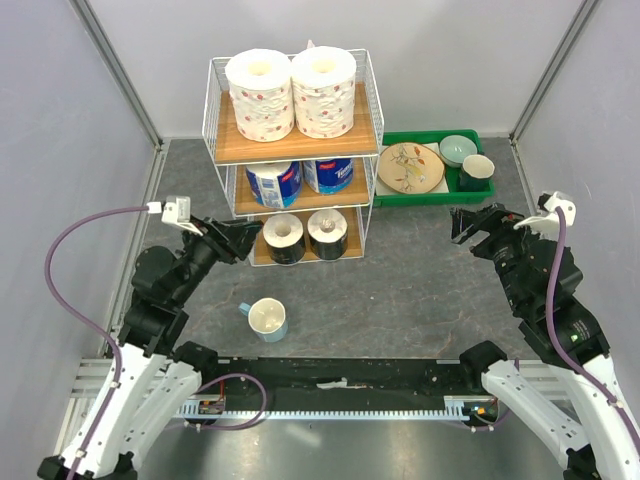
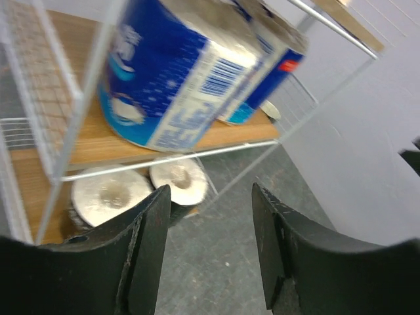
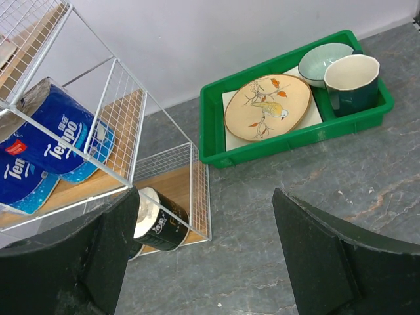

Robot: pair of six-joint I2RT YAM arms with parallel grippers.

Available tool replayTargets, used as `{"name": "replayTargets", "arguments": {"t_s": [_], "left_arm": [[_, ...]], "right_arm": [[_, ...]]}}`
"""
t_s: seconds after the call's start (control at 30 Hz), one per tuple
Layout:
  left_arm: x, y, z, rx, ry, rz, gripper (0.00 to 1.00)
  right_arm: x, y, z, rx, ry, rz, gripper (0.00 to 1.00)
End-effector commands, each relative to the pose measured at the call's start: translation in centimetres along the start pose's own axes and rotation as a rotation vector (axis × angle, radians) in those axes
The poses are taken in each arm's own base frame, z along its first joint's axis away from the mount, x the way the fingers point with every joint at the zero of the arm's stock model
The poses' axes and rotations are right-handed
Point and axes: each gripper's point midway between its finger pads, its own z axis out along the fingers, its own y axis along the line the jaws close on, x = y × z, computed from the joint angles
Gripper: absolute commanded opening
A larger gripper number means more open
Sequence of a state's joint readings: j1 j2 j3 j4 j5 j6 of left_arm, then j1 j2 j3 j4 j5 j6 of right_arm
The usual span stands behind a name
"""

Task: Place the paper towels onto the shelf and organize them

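Observation:
The shelf (image 1: 232, 152) stands at the back centre with all the paper towels on it. Two large red-speckled rolls (image 1: 260, 95) stand on the top board. Two blue-wrapped rolls (image 1: 275, 183) are on the middle board and two dark-wrapped rolls (image 1: 283, 238) on the bottom one. My left gripper (image 1: 248, 236) hovers just left of the bottom tier, open and holding nothing. In its wrist view the left gripper (image 2: 211, 197) looks past the blue rolls (image 2: 177, 79) and dark rolls (image 2: 108, 193). My right gripper (image 1: 462, 222) hangs open to the right of the shelf, with only floor between the fingers of the right gripper (image 3: 207, 197).
A green tray (image 1: 430, 199) holding a plate, a bowl and a dark mug sits right of the shelf, also seen as the tray (image 3: 282, 143) in the right wrist view. A pale cup with a blue handle (image 1: 267, 319) stands on the grey table in front of the shelf.

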State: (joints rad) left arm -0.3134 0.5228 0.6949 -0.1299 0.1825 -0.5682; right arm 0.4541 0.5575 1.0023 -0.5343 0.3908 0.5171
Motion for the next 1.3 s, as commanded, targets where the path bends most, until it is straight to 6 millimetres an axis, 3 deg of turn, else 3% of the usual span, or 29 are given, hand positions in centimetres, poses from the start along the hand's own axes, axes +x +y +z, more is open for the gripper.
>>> {"name": "replayTargets", "arguments": {"t_s": [0.0,0.27,0.47,1.27], "left_arm": [[-0.4,-1.1,0.9,-0.001,-0.061,-0.022,0.58],[1.0,-2.4,3.2,-0.088,-0.105,-0.002,0.58],[0.0,-1.5,3.5,-0.148,-0.158,0.014,0.57],[-1.6,-2.3,7.3,-0.164,-0.231,0.07,0.52]], "right_arm": [[-0.1,0.0,0.1,0.004,-0.009,0.014,0.91],[-0.4,-0.5,-0.4,0.016,-0.025,0.015,0.9],[-0.3,-0.9,-0.6,0.03,-0.023,0.002,0.91],[-0.1,-1.2,-0.8,0.037,-0.013,-0.008,0.91]]}}
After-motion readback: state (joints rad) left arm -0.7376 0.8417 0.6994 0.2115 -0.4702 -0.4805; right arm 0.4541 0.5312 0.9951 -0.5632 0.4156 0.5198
